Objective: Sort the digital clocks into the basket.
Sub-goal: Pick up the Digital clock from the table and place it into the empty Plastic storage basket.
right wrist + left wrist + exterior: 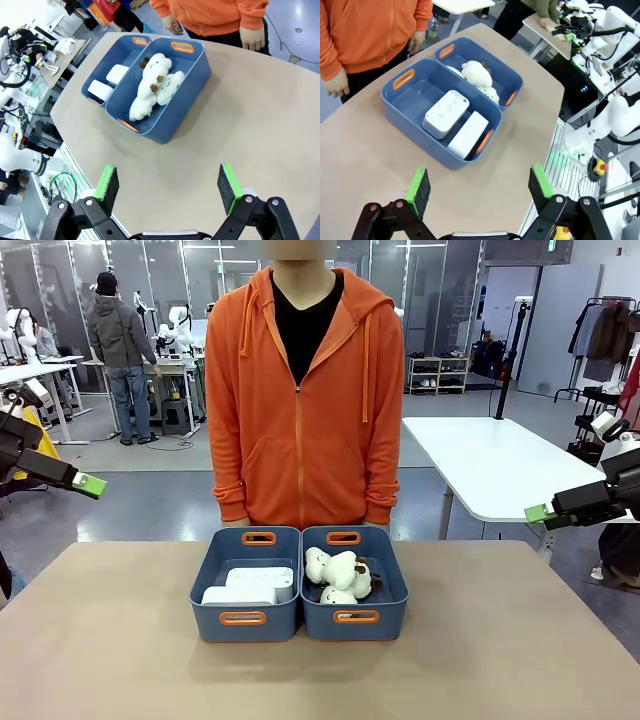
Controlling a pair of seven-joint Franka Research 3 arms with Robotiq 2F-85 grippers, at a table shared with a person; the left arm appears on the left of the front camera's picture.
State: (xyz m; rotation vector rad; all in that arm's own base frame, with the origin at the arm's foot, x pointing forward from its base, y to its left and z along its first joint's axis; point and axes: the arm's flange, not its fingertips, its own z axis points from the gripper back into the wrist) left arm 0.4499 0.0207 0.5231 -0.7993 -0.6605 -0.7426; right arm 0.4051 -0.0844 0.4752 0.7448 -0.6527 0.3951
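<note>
Both clocks (455, 122) already lie side by side in the basket (400, 102), at twelve o'clock from the wide-open, empty left claw (479, 187); the right claw (169, 189) gapes empty too.

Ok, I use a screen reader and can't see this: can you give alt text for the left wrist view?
Two white clocks lie in a blue basket on a tan table, beside a matching basket holding plush toys. The open left gripper hovers above the table's near edge; a person in orange stands beyond.
</note>
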